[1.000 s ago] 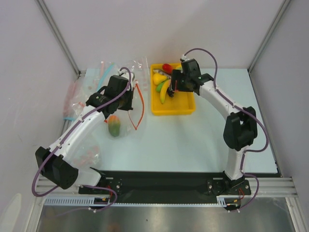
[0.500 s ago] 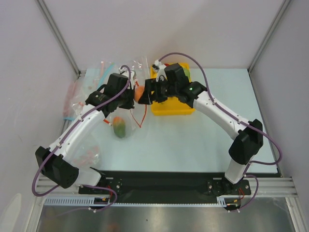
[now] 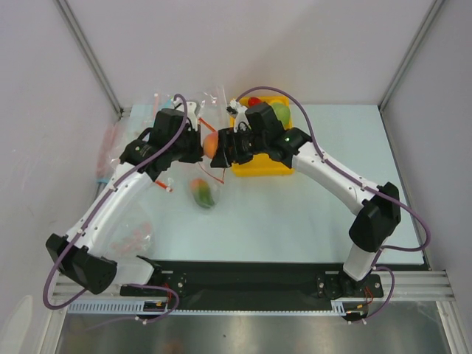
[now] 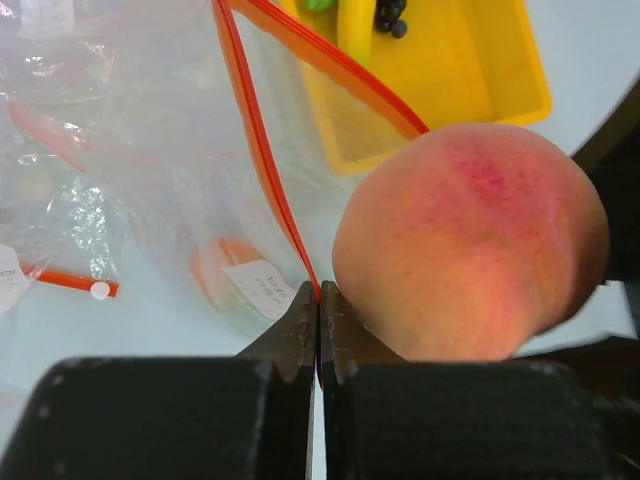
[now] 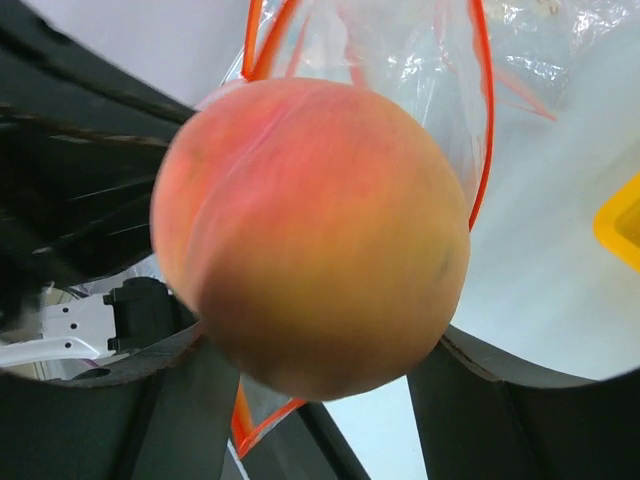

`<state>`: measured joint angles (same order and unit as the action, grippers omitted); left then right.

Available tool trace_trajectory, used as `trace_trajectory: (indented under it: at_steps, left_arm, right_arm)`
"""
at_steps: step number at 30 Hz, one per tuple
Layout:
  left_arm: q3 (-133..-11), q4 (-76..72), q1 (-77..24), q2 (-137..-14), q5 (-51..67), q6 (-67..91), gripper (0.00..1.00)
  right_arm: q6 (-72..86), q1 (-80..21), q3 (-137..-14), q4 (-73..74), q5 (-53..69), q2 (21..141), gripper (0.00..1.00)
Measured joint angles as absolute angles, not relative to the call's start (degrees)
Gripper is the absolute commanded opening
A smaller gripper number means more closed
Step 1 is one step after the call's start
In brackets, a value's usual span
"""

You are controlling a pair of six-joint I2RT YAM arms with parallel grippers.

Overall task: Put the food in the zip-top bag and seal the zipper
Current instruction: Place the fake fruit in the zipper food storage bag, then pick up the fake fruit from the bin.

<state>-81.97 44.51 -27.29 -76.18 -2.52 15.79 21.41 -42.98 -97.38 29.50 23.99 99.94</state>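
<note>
Right pincer (image 5: pixel 320 340) grips the peach (image 5: pixel 310 235) between wide-spread fingers, at the open mouth of the zip-top bag (image 4: pixel 170 150); left pincer (image 4: pixel 318 310) is clamped tight on the zipper (image 4: pixel 260 160), just beside the peach.

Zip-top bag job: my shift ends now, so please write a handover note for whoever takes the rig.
Left gripper: shut on the zipper, holding the zip-top bag mouth open.
Right gripper: holding the peach, at the mouth, not yet inside.
Done: mango seemingly in the bag.
Left: drop the peach in, then banana, grape bunch and green fruit from the yellow tray, then seal.
</note>
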Motion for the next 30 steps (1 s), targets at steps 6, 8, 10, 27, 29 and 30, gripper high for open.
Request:
trace_trajectory:
  at_steps: [6, 8, 10, 27, 29, 30]
  left_arm:
    - [-81.1, 44.18, -27.46, -71.44, -1.23, 17.54, 0.0]
    - [-80.29, 44.05, -27.51, -70.04, -1.08, 18.0, 0.0]
    - [-79.64, 44.03, -27.51, -69.19, -1.19, 18.2, 0.0]
    - [-75.29, 44.49, -27.51, -65.34, -3.55, 19.51, 0.0]
    - [-75.66, 45.65, -27.53, -65.47, -4.62, 19.49, 0.0]
    - [-75.94, 46.35, -27.53, -65.58, -5.26, 19.46, 0.0]
  right_arm:
    - [21.63, -43.31, -96.27, 29.74, 23.35, 100.01, 0.47]
    - [21.67, -43.66, -95.53, 29.76, 22.76, 100.01, 0.47]
    - [21.28, -44.4, -95.24, 30.39, 21.5, 100.01, 0.5]
    - [20.95, -45.84, -92.64, 34.44, 4.56, 90.61, 0.81]
    - [22.15, -43.07, -92.42, 33.76, 4.58, 89.38, 0.83]
    - [22.57, -41.71, -92.38, 33.47, 4.47, 89.12, 0.93]
